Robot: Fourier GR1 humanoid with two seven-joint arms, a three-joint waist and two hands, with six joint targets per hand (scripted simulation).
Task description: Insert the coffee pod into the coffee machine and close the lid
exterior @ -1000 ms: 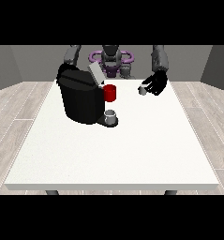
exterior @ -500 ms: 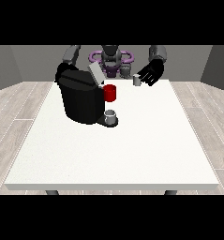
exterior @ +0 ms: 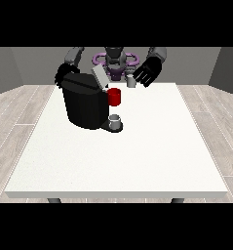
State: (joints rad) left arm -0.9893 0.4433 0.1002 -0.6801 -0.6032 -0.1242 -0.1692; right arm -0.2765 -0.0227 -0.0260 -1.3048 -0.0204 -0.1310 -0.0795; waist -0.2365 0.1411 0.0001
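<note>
Since earlier frame, your hand at view's right (exterior: 148, 73) lifted coffee pod (exterior: 131, 81) toward coffee machine (exterior: 85, 103); fingers pinch pod upright beside raised lid (exterior: 99, 76). Opposite hand (exterior: 62, 74): fingers can't be read.

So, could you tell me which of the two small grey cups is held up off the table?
The small grey pod by the hand at the view's right; the other grey cup stands at the coffee machine's base.
</note>
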